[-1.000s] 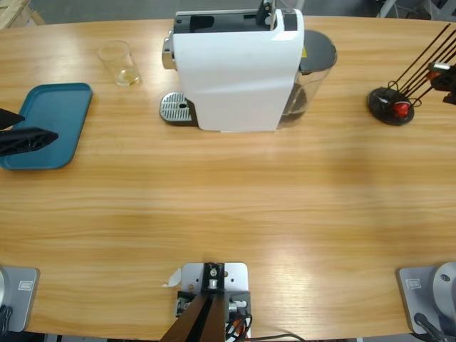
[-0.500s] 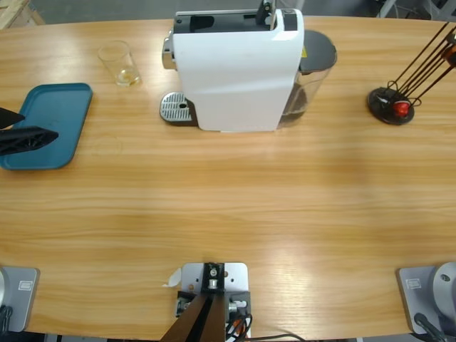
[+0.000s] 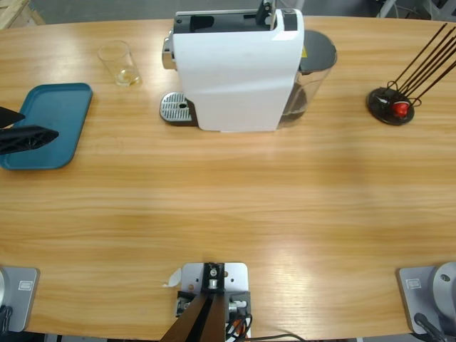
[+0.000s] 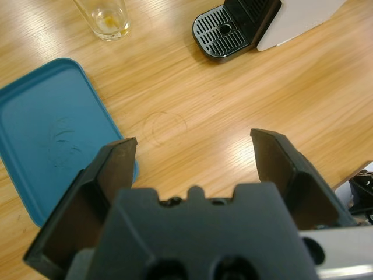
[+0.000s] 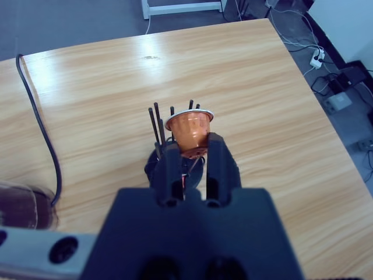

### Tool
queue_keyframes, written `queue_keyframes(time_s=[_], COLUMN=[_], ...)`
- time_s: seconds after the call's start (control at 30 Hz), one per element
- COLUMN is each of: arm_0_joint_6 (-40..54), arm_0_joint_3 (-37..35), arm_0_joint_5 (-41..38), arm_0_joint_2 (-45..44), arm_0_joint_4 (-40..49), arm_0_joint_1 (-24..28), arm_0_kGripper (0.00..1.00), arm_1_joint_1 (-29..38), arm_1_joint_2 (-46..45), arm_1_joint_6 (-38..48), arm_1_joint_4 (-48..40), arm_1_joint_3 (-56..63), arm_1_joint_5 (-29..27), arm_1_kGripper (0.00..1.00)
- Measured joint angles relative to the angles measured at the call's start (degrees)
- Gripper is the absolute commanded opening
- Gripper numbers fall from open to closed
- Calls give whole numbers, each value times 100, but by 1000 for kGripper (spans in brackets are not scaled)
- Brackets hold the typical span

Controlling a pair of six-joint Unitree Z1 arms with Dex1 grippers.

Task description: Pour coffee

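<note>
1. Left gripper (image 3: 44, 135) (image 4: 192, 150): lay at the tray's outer edge, well to the left of the coffee machine. Its jaws were spread wide with nothing between them.
2. Tray (image 3: 60, 107) (image 4: 41, 134): teal, shallow, to the far left of the machine. Nothing stood on it apart from the left gripper overlapping one edge.
3. Glass (image 3: 119, 63) (image 4: 106, 16): clear, upright on the bare table, left of the machine and beyond the tray. It was not under the spout. Only a thin pale-yellow residue showed at its bottom. No coffee could be seen in any glass.
4. Coffee machine (image 3: 235, 68): white body, set at the far side of the table near the middle. Its drip grille (image 3: 176, 108) (image 4: 223, 36) projected to its left and carried no cup. A smoky water tank (image 3: 313, 71) sat against its right side.
5. Capsule stand (image 3: 390, 105) (image 5: 169, 157): black round base with thin black rods, well to the right of the machine.
6. Right gripper (image 5: 187, 153): absent from the high view. In its wrist view it was raised above the stand, jaws pinched on a copper capsule (image 5: 189, 129).
7. Progress, as judged: early. A capsule was in hand. Still to do: load it into the machine, set the glass on the grille, brew, and pour.
</note>
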Motion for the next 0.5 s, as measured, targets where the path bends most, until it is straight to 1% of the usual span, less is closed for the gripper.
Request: queue_keyframes(time_s=[0.13,0.23,0.4,0.5], arm_0_joint_6=[0,0,2,6], arm_0_joint_3=[0,2,10,16], arm_0_joint_5=[0,0,0,-3], arm_0_joint_2=[1,3,4,5], arm_0_joint_4=[-4,-15,-46,-55], arm_0_joint_1=[0,0,0,0], arm_0_kGripper=[835,835,835,835], arm_1_joint_1=[13,243,1061,1695], arm_1_joint_2=[-156,-215,-317,-350], arm_1_joint_6=[-218,-586,-1384,-1741], arm_1_joint_4=[343,623,1048,1321], arm_1_joint_3=[-270,-541,-815,-848], arm_1_joint_5=[102,482,1347,1660], arm_1_kGripper=[0,0,0,0])
